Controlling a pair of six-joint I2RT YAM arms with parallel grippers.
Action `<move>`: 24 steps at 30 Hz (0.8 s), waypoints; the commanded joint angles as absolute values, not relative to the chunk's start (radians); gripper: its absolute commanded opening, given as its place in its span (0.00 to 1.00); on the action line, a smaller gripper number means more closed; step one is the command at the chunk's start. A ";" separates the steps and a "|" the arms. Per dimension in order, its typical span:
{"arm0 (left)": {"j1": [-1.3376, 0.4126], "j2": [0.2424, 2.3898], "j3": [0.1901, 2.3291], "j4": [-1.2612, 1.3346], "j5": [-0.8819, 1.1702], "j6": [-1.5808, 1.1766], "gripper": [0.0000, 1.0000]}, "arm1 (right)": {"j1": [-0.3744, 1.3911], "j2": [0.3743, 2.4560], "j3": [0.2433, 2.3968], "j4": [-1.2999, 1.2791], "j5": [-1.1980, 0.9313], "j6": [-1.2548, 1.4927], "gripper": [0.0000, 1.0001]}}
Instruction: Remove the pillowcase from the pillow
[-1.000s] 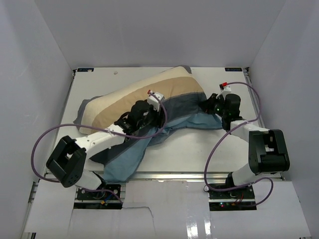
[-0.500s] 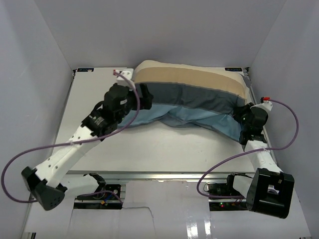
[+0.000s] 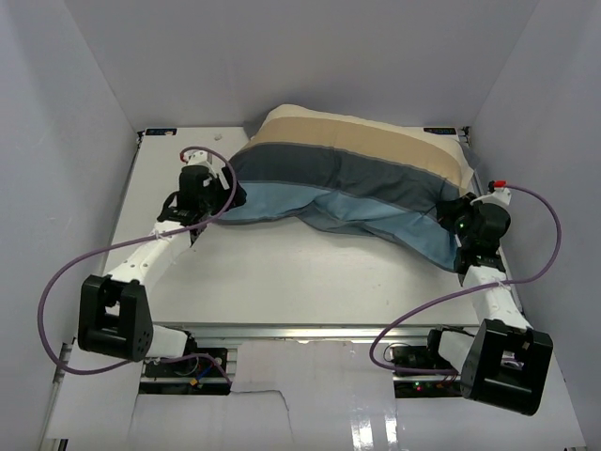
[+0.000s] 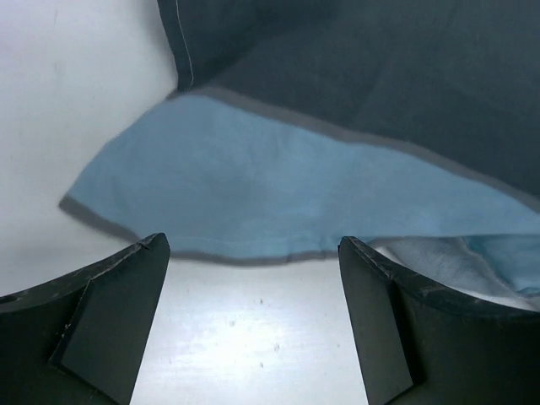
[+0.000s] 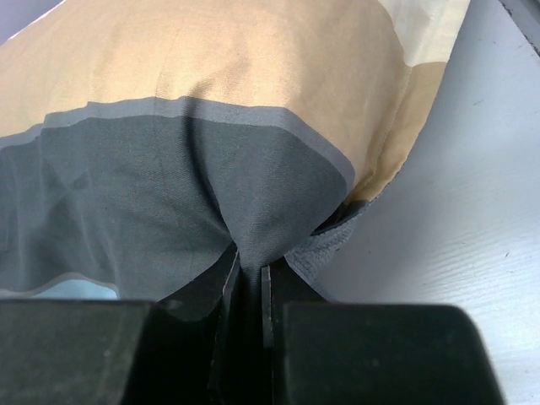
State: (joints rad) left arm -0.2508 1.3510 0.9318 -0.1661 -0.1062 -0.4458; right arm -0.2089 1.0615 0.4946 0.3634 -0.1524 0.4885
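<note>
The striped pillowcase [image 3: 362, 178] lies across the back of the table with the pillow inside it. A little grey-blue cloth [image 4: 439, 257] shows at the case's open edge in the left wrist view. My left gripper [image 3: 218, 199] is open at the case's left end, its jaws wide apart over bare table just short of the light blue hem [image 4: 253, 198]. My right gripper [image 3: 451, 218] is shut on a pinch of the dark teal stripe [image 5: 249, 215] at the case's right end.
White walls close in the table [image 3: 282, 272] at the back and sides. The left arm's purple cable [image 3: 89, 263] loops over the table's left side. The right arm's cable [image 3: 535, 202] arcs by the right wall.
My left arm has drawn back to the left and now hovers at the case's left end. The case's left end has dropped onto the table. My right gripper holds as before.
</note>
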 commanded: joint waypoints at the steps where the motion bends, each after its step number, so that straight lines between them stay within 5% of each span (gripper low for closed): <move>1: -0.088 1.379 0.925 0.132 0.336 -0.422 0.92 | -0.221 1.075 0.535 0.448 -0.253 0.460 0.08; 17: -0.049 1.885 1.167 0.236 0.537 -0.356 0.98 | -0.238 1.172 0.586 0.505 -0.429 0.410 0.08; 20: -0.055 1.894 1.167 0.227 0.505 -0.362 0.75 | -0.236 1.177 0.597 0.499 -0.436 0.416 0.08; 21: -0.055 1.885 1.161 0.227 0.482 -0.368 0.34 | -0.238 1.178 0.604 0.494 -0.433 0.416 0.08; 24: -0.055 1.824 1.152 0.219 0.491 -0.405 0.00 | -0.238 1.183 0.621 0.466 -0.417 0.416 0.08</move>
State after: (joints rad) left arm -0.0502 1.9274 1.1362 0.2043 0.4824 -0.3836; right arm -0.2420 1.1812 0.5541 0.4408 -0.3813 0.4290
